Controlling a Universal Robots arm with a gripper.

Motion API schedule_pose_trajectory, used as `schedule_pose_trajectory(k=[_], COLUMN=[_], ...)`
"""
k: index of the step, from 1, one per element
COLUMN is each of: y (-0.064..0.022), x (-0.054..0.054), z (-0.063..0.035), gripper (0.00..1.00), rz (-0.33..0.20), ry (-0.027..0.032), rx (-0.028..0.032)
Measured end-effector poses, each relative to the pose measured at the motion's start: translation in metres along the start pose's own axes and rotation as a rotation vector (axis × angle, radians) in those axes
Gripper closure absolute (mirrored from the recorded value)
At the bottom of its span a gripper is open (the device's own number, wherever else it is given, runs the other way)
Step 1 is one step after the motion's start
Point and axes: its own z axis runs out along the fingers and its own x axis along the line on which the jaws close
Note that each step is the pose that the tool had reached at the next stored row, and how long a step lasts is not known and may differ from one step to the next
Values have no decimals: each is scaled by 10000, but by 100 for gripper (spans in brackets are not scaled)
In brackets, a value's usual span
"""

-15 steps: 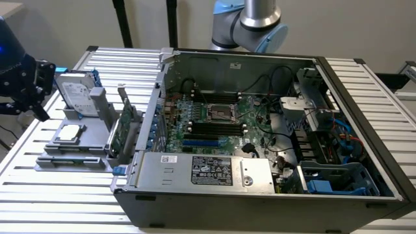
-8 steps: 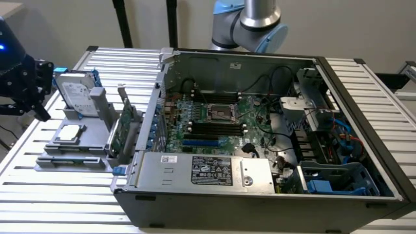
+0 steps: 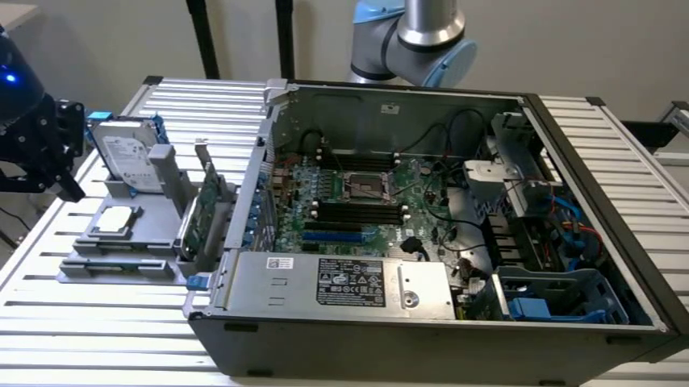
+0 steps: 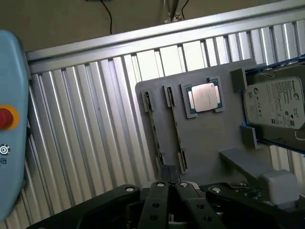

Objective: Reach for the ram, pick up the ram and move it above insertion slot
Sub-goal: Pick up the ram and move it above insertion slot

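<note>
Jaws, pressed together, hang near the ram.

**Counter**: ribbed bare-metal slats, bright and reflective.
**Holder**, on the counter: smooth, matt grey plastic.
**Drive**, in the holder: silvery metal shell under a white, paper-like label.
**Chip**: satin metal lid with a dull sheen.
**Card**: green lacquered board.
**Case**: dark matt shell outside, bare grey sheet metal inside.
**Power unit**, in the case: plain pale metal bearing a black-and-white sticker.
**Cage**, also in the case: blue plastic.
**Cables**: black, rubbery-looking sheath.
**Arm**: smooth silver metal with glossy pale-blue caps.
**Tool**: matt black, with bright screw heads.
</note>
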Motion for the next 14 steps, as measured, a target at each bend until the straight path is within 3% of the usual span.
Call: schedule_pose_trajectory(k=[14], y=[0], x=[2], z=[53], gripper=[89], rz=[-2540], ry=[-1], rx=[-61])
